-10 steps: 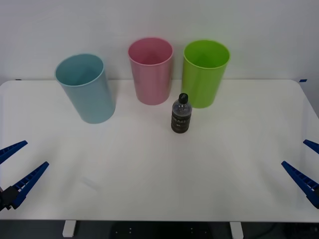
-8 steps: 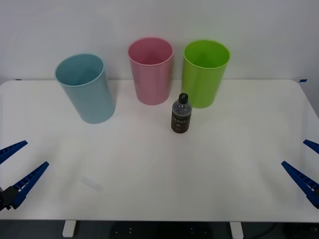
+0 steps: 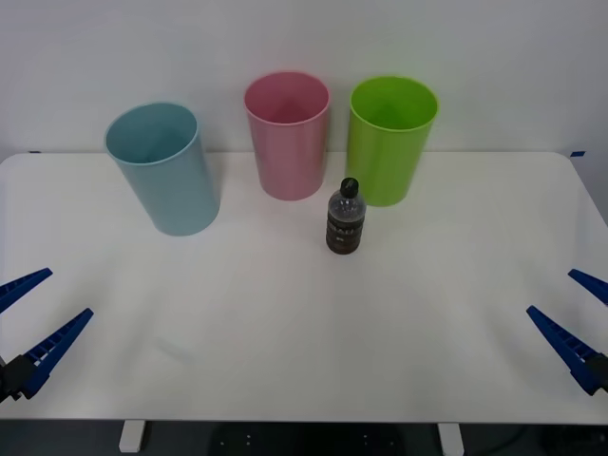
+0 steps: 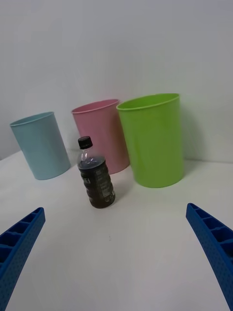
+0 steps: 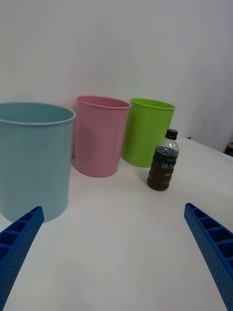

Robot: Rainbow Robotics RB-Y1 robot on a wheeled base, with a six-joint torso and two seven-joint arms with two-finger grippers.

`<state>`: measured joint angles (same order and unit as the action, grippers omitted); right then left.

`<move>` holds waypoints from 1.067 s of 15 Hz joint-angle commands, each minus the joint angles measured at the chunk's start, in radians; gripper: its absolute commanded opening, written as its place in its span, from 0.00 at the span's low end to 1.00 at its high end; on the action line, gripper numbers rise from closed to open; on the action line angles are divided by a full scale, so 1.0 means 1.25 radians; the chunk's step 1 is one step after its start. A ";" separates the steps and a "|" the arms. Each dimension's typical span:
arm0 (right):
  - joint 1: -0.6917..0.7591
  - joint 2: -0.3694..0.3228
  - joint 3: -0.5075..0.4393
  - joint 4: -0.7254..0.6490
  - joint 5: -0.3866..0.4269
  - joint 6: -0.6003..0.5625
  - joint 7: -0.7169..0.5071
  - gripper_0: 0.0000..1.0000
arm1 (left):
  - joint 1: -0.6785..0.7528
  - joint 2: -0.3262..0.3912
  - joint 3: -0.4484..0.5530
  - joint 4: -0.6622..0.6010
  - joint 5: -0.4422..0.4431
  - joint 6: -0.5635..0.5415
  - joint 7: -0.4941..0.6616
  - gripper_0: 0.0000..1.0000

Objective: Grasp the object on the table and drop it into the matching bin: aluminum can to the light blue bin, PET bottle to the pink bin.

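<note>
A small clear PET bottle (image 3: pixel 345 218) (image 4: pixel 97 177) (image 5: pixel 163 162) with a black cap and dark label stands upright on the white table (image 3: pixel 285 323), just in front of the gap between the pink bin (image 3: pixel 287 134) (image 4: pixel 102 133) (image 5: pixel 100 133) and a lime green bin. The light blue bin (image 3: pixel 164 167) (image 4: pixel 41 145) (image 5: pixel 33 158) stands to the left. My left gripper (image 3: pixel 30 326) (image 5: pixel 114 262) is open at the table's front left corner. My right gripper (image 3: pixel 577 318) (image 4: pixel 116 255) is open at the front right, far from the bottle.
A lime green bin (image 3: pixel 388 139) (image 4: pixel 153 140) (image 5: pixel 146 130) stands right of the pink one, close behind the bottle. A white wall runs behind the bins. Wide bare tabletop lies between the grippers and the bottle.
My right gripper has shifted slightly left, toward the table's middle. The left gripper, the bottle and the bins have not moved.
</note>
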<state>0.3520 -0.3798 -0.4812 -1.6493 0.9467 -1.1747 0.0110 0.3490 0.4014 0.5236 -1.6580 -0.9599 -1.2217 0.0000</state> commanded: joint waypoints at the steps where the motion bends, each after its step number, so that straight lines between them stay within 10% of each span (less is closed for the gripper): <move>1: -0.008 0.000 0.032 0.000 0.000 0.027 0.011 1.00 | 0.000 0.000 0.000 0.000 0.000 0.000 0.000 1.00; 16: -0.069 0.000 0.218 0.000 0.034 0.291 0.181 1.00 | 0.000 0.000 0.000 0.000 0.000 0.000 0.000 1.00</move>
<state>0.2726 -0.3804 -0.2137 -1.6490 0.9807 -0.8259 0.2371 0.3490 0.4014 0.5236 -1.6580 -0.9599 -1.2217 0.0000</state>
